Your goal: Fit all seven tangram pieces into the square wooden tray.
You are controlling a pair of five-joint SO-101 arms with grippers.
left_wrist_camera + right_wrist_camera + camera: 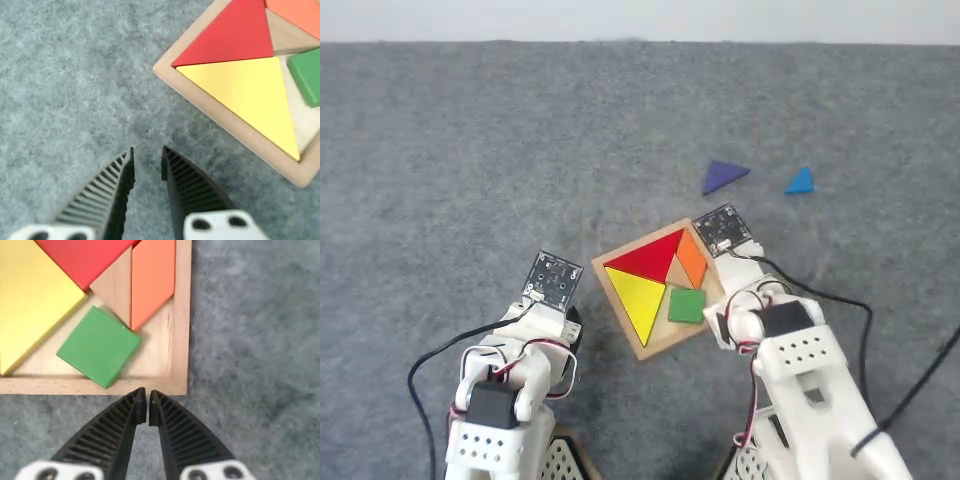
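The square wooden tray [618, 312] lies on the grey-covered counter [460, 150], about midway between the left and right edges and closer to the near edge. It is turned so that one corner points toward the arms.

Tray contents:
- The red triangle [648, 258] and yellow triangle [638, 295] lie flat and meet along one side.
- The orange parallelogram [691, 260] lies flat against the right-hand tray wall.
- The green square [686, 305] sits askew on the tray floor, one corner just beside the orange parallelogram, with bare wood around it.

The purple triangle [722, 176] and blue triangle [801, 181] lie on the counter beyond the tray, toward the far right corner, apart from each other.

The left gripper [148, 150] hangs over bare counter near the tray rim that borders the yellow triangle. Its fingers are slightly parted and grasp nothing.

The right gripper [147, 392] is at the outer side of the rim, near the corner closest to the green square. Its fingers are clenched tip to tip, with nothing between them. Contact with the rim cannot be determined.
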